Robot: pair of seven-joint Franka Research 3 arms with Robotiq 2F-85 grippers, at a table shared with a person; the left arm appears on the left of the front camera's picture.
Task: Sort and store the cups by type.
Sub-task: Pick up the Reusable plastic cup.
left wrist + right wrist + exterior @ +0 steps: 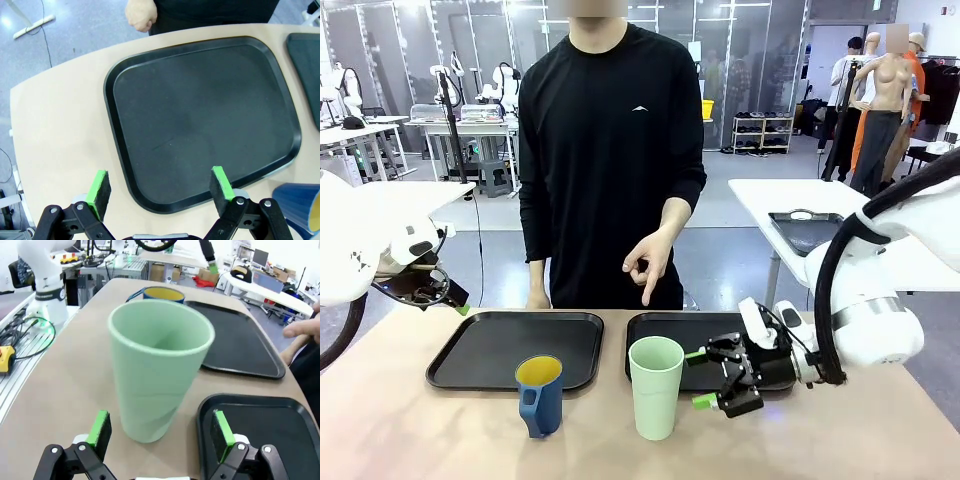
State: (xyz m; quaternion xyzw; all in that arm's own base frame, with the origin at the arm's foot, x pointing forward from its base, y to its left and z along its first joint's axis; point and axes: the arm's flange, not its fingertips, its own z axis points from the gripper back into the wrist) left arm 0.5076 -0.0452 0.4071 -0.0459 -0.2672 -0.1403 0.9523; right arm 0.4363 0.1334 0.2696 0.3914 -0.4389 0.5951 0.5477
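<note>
A tall mint-green tumbler (655, 387) stands upright on the table, in front of the left end of the right one of two black trays. Left of it stands a dark blue mug (540, 395) with a yellow inside and its handle toward me. My right gripper (698, 378) is open just right of the tumbler, fingers pointing at it and not touching. In the right wrist view the tumbler (155, 375) stands just ahead of the open gripper (160, 427), with the mug (157, 294) behind. My left gripper (445, 295) hangs open at the far left; in the left wrist view the gripper (160, 186) is above the tray's near edge, holding nothing.
The left tray (480, 350) and right tray (705, 330) lie side by side, both bare. A person stands at the far side, one hand (650, 262) pointing down over the right tray, the other fist (140, 14) at the table edge. The mug (300, 205) sits by the left tray (200, 115).
</note>
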